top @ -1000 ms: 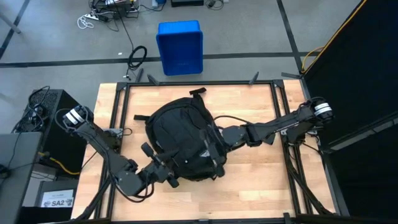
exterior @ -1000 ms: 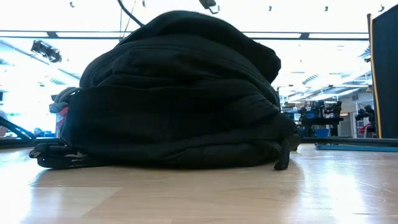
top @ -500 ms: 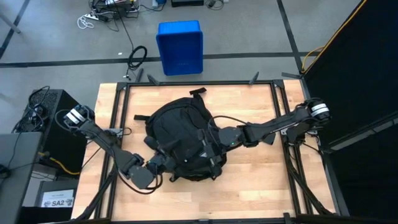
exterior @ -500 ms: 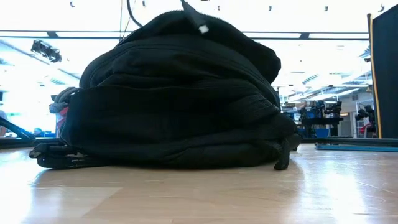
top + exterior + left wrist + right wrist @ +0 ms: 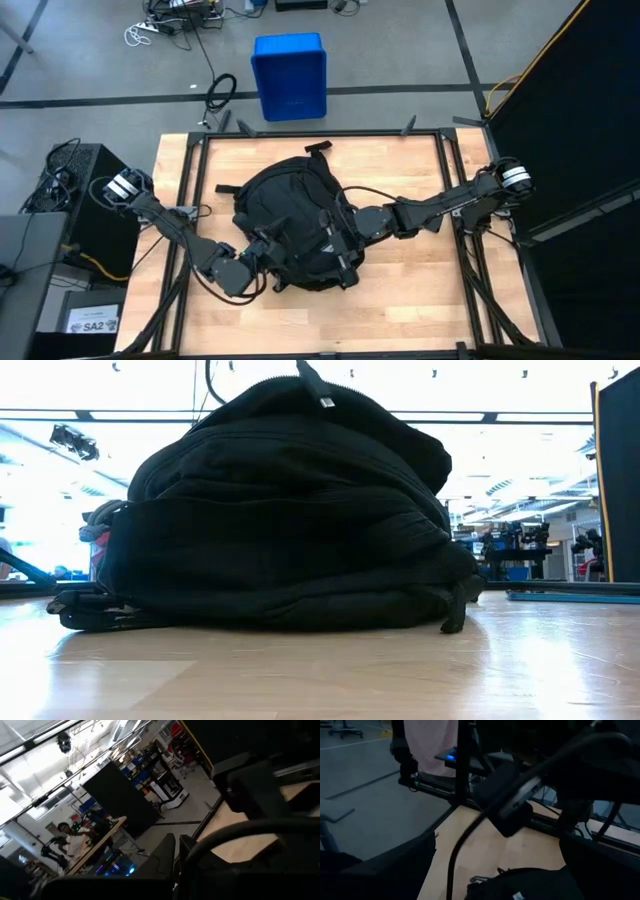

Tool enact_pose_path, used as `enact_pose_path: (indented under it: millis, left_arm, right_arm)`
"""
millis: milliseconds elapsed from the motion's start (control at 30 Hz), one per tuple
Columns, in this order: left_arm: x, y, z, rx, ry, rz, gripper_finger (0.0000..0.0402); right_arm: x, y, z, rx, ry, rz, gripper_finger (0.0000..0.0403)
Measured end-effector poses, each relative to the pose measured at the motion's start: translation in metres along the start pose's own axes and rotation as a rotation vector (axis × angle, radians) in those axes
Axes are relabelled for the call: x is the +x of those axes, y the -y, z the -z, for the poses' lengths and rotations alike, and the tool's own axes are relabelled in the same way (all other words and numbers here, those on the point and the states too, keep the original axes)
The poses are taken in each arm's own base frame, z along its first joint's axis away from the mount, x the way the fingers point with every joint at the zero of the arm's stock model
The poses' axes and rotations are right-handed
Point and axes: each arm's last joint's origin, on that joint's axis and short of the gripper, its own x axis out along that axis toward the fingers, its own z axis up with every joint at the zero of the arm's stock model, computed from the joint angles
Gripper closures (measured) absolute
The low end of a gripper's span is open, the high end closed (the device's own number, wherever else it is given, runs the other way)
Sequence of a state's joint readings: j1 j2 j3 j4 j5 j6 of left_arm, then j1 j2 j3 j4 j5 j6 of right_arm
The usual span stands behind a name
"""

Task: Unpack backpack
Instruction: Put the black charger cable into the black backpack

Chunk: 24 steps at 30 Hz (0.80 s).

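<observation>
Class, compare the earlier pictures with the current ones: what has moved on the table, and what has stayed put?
The left arm's tool, shut, has shifted only a little at the backpack's near-left side. Whether it grips anything cannot be told. The right arm's tool stays at the backpack's right side, open. The backpack and the blue bin have not shifted.

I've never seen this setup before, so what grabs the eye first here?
A big black backpack lies in the middle of the wooden table, bulky in the low view. The left claw is shut at its near-left edge, and the right claw is open against its right side.
</observation>
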<state>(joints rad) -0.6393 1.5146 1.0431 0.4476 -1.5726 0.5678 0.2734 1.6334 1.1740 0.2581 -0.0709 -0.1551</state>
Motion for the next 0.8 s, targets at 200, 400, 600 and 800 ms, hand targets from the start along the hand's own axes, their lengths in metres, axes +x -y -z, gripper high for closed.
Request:
enact_pose_path:
  millis: [200, 400, 600, 800]
  left_arm:
    - [0.006, -0.002, -0.002, -0.042, -0.009, -0.015, 0.0402]
    - [0.005, -0.002, -0.010, -0.111, 0.078, 0.103, 0.0402]
    - [0.005, -0.002, -0.012, -0.110, 0.129, 0.164, 0.0402]
    - [0.002, -0.002, -0.012, -0.055, 0.131, 0.158, 0.0402]
  right_arm:
    - [0.000, 0.002, 0.000, -0.013, -0.016, 0.107, 0.0005]
    - [-0.002, 0.019, 0.003, -0.021, -0.038, 0.226, 0.0004]
    - [-0.002, 0.027, 0.004, 0.018, -0.023, 0.190, 0.0007]
    - [-0.003, 0.024, 0.002, 0.002, -0.019, 0.157, 0.0005]
